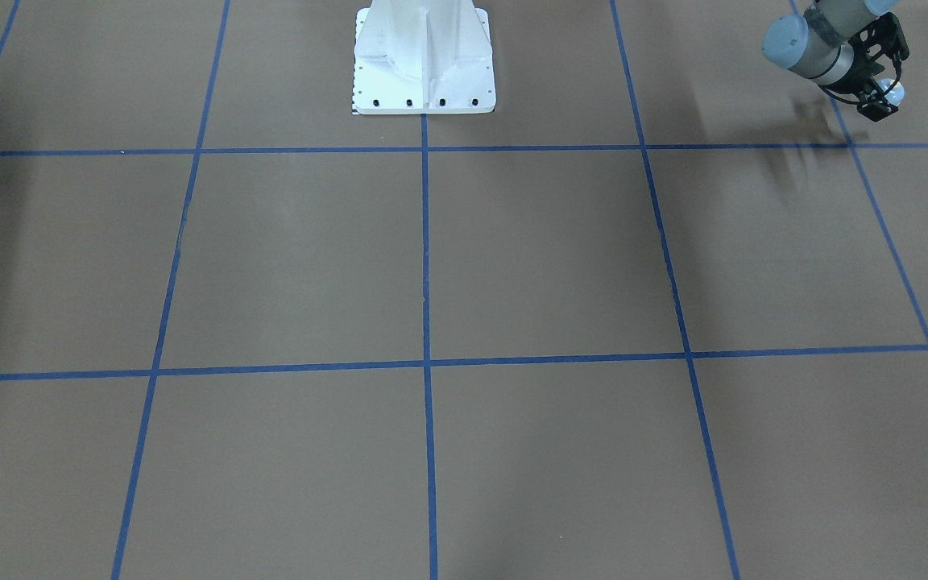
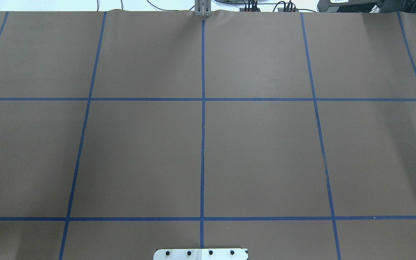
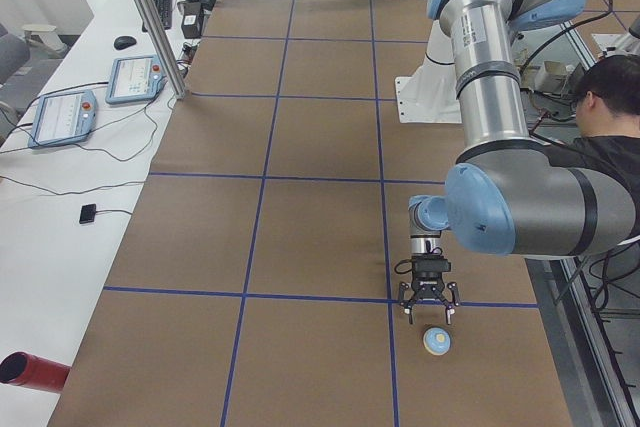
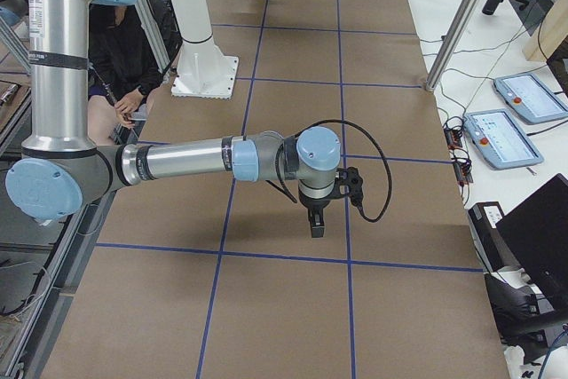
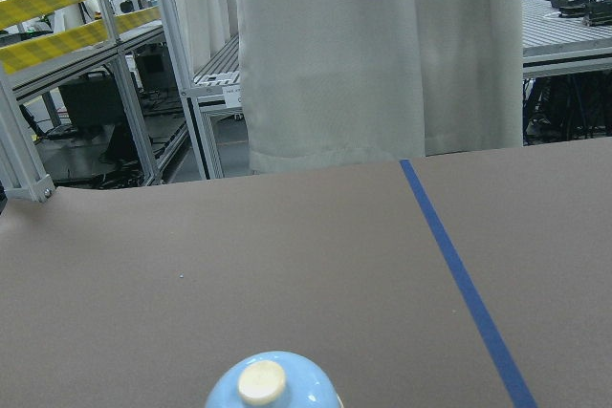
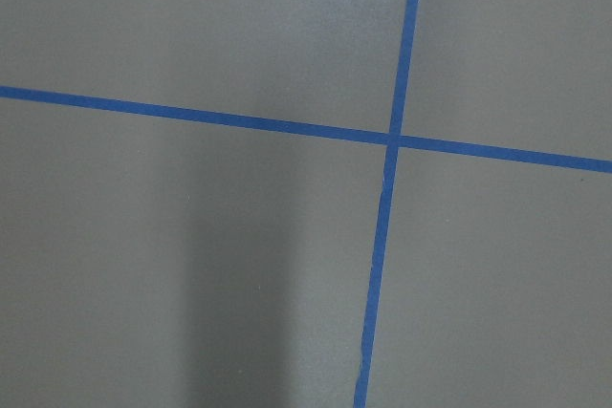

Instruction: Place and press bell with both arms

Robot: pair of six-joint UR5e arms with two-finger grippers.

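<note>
Front-facing view: shows the left gripper [image 1: 881,98] low over the table [image 1: 512,266], well out on the robot's left of the white pedestal base [image 1: 424,68], with the bell [image 1: 894,92] peeking out just beside the fingers; too small here to read the jaws. No sign of the right arm

Overhead view: takes in only the foot plate of the white pedestal base and the blue tape grid [image 2: 203,108]; no gripper and no bell inside the frame

Left side view: puts the bell upright on the table, well apart from the white pedestal base, just past the left gripper's tips and not touching them; jaws splayed, grasping nothing. Catches a seated person [image 3: 605,117] behind the white pedestal base as well

Right side view: has the right gripper [image 4: 317,222] pointing down above the table, well apart from the white pedestal base on its opposite side; cannot tell from here whether released or clenched

Left wrist view: looks over the light-blue dome and cream button [image 5: 262,381] at the bottom edge; no fingers visible

Right wrist view: gives only table surface and a tape crossing [image 6: 392,139]

Handling, as a judgement: probably light, rigid and smooth, so apt to skate or tip under a sideways nudge, with the dome likely slippery for flat pads. Best taken low across the dome, just above the cream rim, clear of the cream button; pressing calls for a straight downward push on the cream button once set flat
</note>
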